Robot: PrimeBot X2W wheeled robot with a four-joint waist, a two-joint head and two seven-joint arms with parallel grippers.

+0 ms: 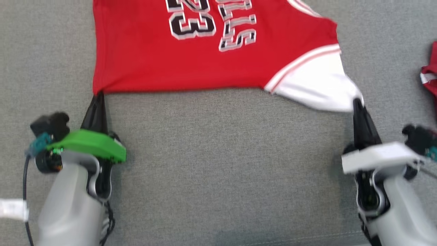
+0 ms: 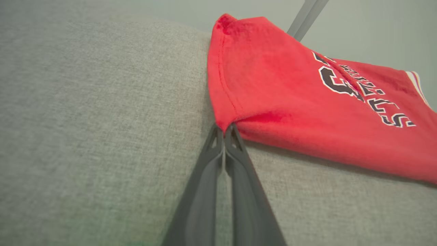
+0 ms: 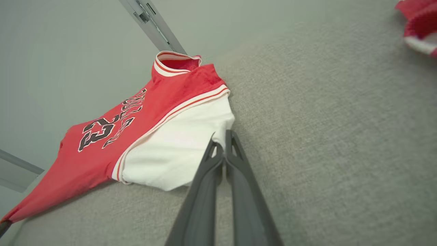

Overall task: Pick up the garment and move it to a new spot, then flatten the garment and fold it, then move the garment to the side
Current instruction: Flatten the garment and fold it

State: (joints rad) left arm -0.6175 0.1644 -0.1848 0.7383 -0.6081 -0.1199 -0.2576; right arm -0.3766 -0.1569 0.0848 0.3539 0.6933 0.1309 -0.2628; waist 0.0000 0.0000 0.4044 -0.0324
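On grey fabric bench [image 1: 218,153], red jersey [image 1: 205,61] lies spread, print up. Left gripper [image 1: 99,96] clamped on its near red corner; right gripper [image 1: 356,102] clamped on white sleeve edge. Second red garment [image 1: 431,73] at far right.

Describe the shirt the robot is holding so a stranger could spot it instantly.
On the wide grey fabric surface, look at the middle for the red jersey spread out. The left gripper pinches its red corner, the right gripper its white sleeve. Unlike the bunched red garment at the right edge, it shows a black 23.
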